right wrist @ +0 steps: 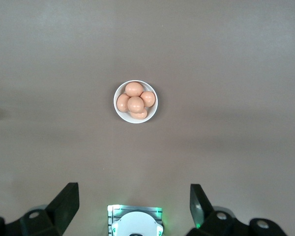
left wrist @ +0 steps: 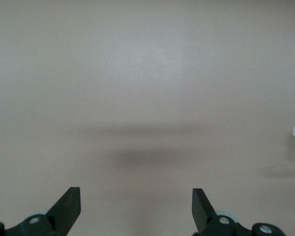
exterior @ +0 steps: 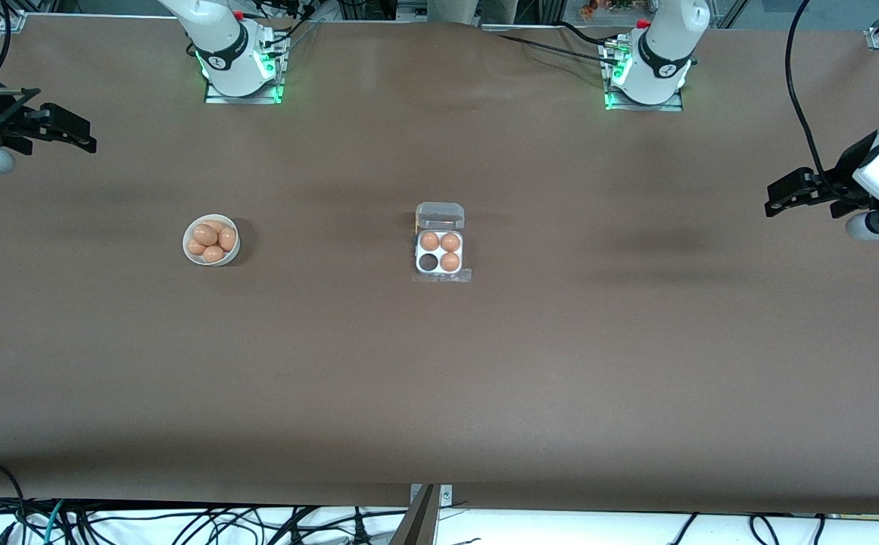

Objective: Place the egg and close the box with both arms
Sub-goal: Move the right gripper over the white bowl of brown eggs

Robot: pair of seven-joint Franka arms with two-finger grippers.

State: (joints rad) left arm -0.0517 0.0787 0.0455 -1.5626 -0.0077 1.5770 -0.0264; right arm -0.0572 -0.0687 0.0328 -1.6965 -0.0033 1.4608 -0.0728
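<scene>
Brown matte worktop [exterior: 439,393] carries all items. At its centre stands the box [exterior: 440,253], lid [exterior: 440,216] hinged open and lying flat on the side toward the arm bases. Three of its four cells hold brown eggs [exterior: 450,262]; the remaining cell [exterior: 428,262], on the camera-near side toward the right arm's end, is vacant. A white bowl [exterior: 211,240] containing several brown eggs sits well apart from the box, toward the right arm's end. The right end effector [exterior: 68,132] hangs over the worktop edge past the bowl, fingers spread wide, holding nothing. The left end effector [exterior: 787,193] hangs over the worktop well apart from the box toward the left arm's end, fingers likewise spread wide, holding nothing. Both arms wait.
</scene>
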